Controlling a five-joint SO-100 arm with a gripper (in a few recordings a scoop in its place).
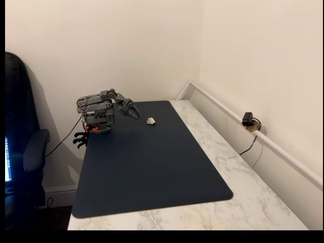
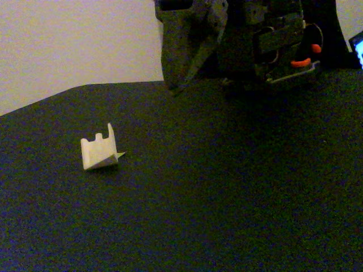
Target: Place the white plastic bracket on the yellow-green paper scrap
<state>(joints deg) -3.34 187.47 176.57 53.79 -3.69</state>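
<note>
Fixed views: bracket already on or beside its target, arm folded back

Fixed views both showed one white plastic bracket (image 2: 100, 152) resting on the dark blue mat (image 1: 152, 167), and we took the mat as our landmark throughout. In the wider fixed view the bracket (image 1: 151, 121) lay near the mat's far edge, roughly midway along it. One arm stood folded at the mat's far left corner, its gripper (image 1: 132, 111) pointing toward the bracket but apart from it, touching nothing. We read that posture as a rest pose: the arm was tucked low over its base, clear of the work.

Up close, the gripper (image 2: 184, 54) hung above the mat's far side, well apart from the bracket. Its fingers tapered to what looked like one point, yet the picture was dark there, so we could not tell whether they were together or slightly parted; nothing sat between them.

The yellow-green paper scrap (image 2: 119, 154) was harder to settle. We saw a thin pale sliver poking out at the bracket's lower right edge (the dim light washed its colour out), and we judged it to be the scrap, mostly covered by the bracket. If so, the placement looked done.

Our count: one bracket, one likely scrap, one mat, one arm, and one small camera (image 1: 248, 120) on the wall rail beyond the mat's right side.
</note>
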